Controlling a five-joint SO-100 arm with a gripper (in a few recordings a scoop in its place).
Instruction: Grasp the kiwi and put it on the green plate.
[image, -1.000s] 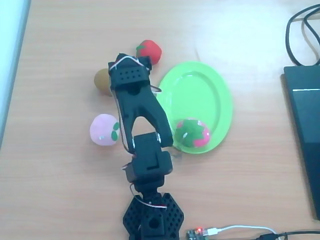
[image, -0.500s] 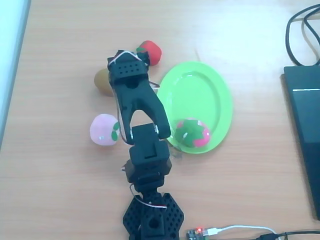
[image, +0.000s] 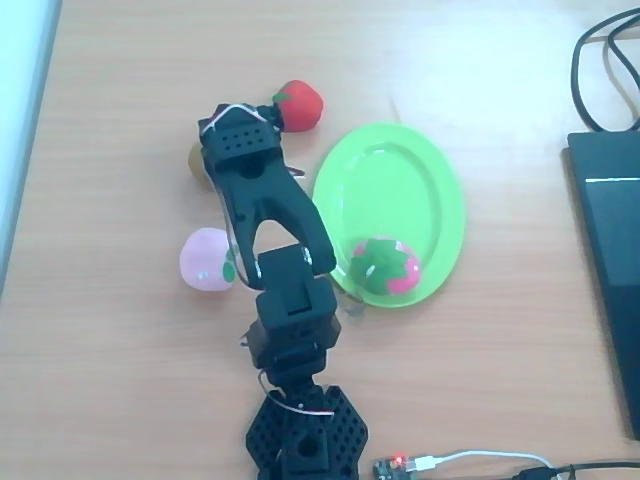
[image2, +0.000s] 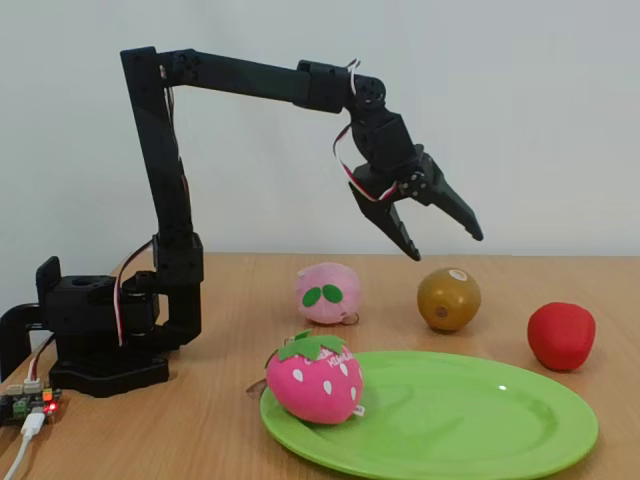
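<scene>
The kiwi (image2: 449, 298) is a brown egg-shaped toy with a pale spot, resting on the wooden table. My black gripper (image2: 443, 238) hangs open just above it, fingers pointing down and spread, with a gap between them and the fruit. From overhead, the arm's wrist (image: 243, 150) covers most of the kiwi (image: 194, 160), leaving a brown sliver at its left. The green plate (image: 420, 190) lies to the right of the arm; in the fixed view the green plate (image2: 480, 410) is at the front. Nothing is held.
A green-and-pink toy fruit (image: 385, 265) sits on the plate's near end. A red toy (image: 299, 103) lies beyond the gripper, a pink round toy (image: 204, 259) left of the arm. A dark laptop (image: 610, 260) and cables (image: 600, 60) occupy the right edge.
The arm has swung left in the overhead view, away from the red toy and over the kiwi, which is now more covered. The toys and plate have not moved.
</scene>
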